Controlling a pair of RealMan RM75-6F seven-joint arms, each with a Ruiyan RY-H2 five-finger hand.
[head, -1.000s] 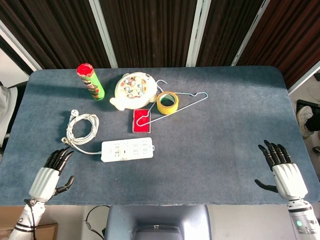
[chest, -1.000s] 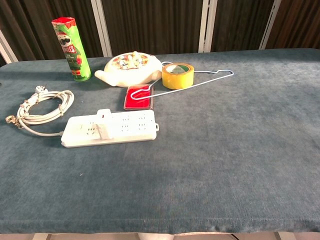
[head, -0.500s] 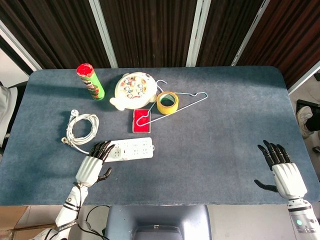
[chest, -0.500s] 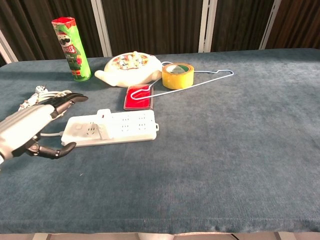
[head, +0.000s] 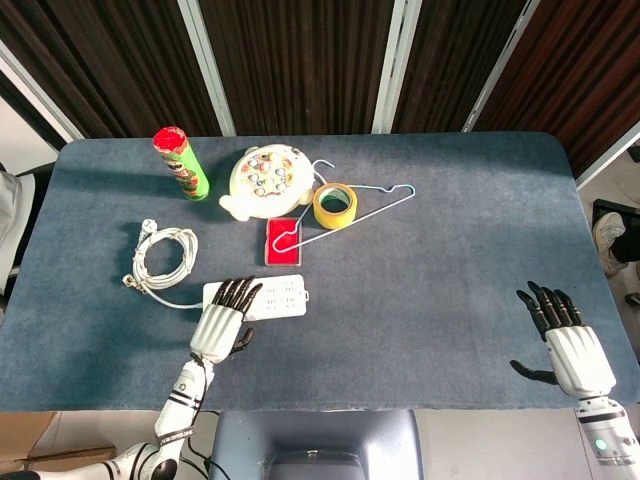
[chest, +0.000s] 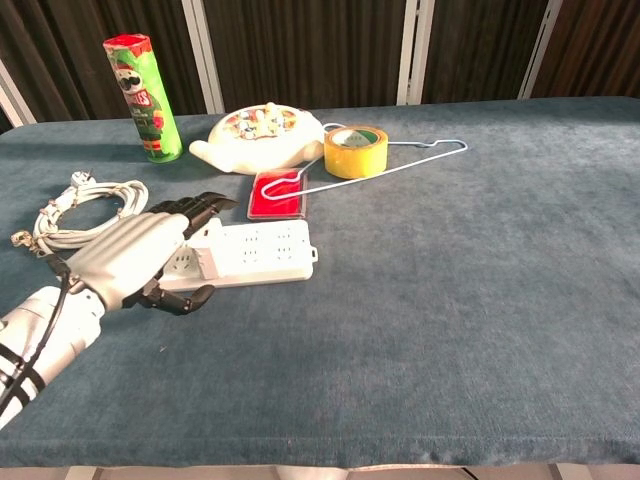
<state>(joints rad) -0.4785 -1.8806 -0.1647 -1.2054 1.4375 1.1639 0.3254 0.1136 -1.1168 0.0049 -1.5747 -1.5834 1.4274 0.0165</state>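
At the far left of the head view a coiled white cable (head: 165, 257) lies on the blue table (head: 430, 230), with a green tube with a red cap (head: 181, 163) standing in the upper left. Just right of the coil, in the lower left of the frame, the left hand (head: 222, 324) lies with its fingers (head: 238, 292) stretched out, slightly apart and holding nothing, over the left end of the white power strip (head: 277, 297). Above the strip lie a red case (head: 284, 240), a round white toy (head: 268, 180), a roll of yellow tape (head: 335, 204) and a wire hanger (head: 365, 208). At the lower right corner the right hand (head: 572, 352) hovers above the table near its edge, fingers spread and empty.
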